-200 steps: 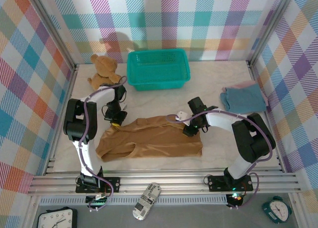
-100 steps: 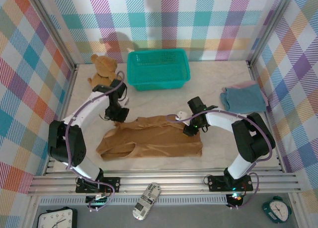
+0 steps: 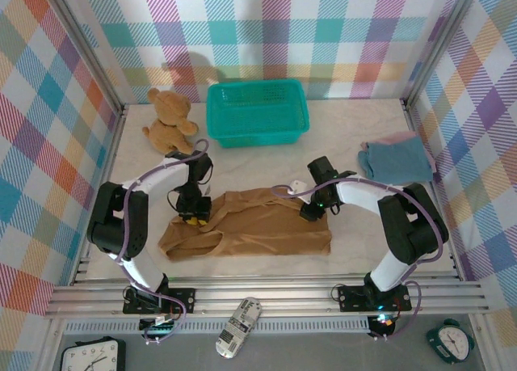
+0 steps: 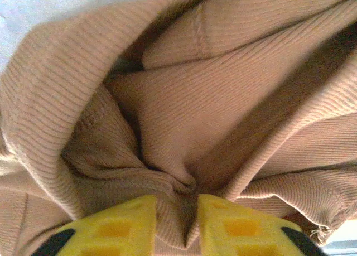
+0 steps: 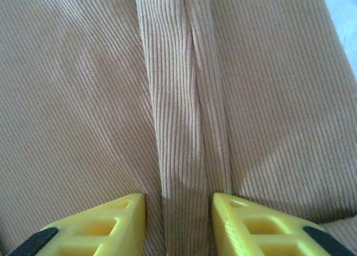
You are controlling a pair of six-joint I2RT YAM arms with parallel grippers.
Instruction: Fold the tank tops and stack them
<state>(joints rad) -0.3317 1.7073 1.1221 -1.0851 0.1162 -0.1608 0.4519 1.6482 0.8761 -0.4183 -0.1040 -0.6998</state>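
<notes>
Left gripper (image 4: 177, 211): set narrow, with a puckered fold of ribbed ochre cloth beneath its yellow fingers, at the garment's left end.
Right gripper (image 5: 178, 211): part open around a raised ridge of the same cloth, at the upper right edge of the garment.
Ochre tank top (image 3: 258, 229): spread lengthwise across the near middle of the table (image 3: 242, 165), under the two grippers, with its left end rumpled.
Finished pile: a slate-blue tank top (image 3: 396, 161) is seen folded at the right side, well apart, with a pink tank top (image 3: 401, 136) showing at its far edge, apparently beneath.
Far edge: a teal basket (image 3: 257, 112) and a teddy bear (image 3: 168, 116) are left aside.
Step in hand: the last top appears to be in mid-fold, not yet stacked.
Next move: both edges would have to be gripped and carried over together, so that the layers are laid flat and no crease is trapped.
</notes>
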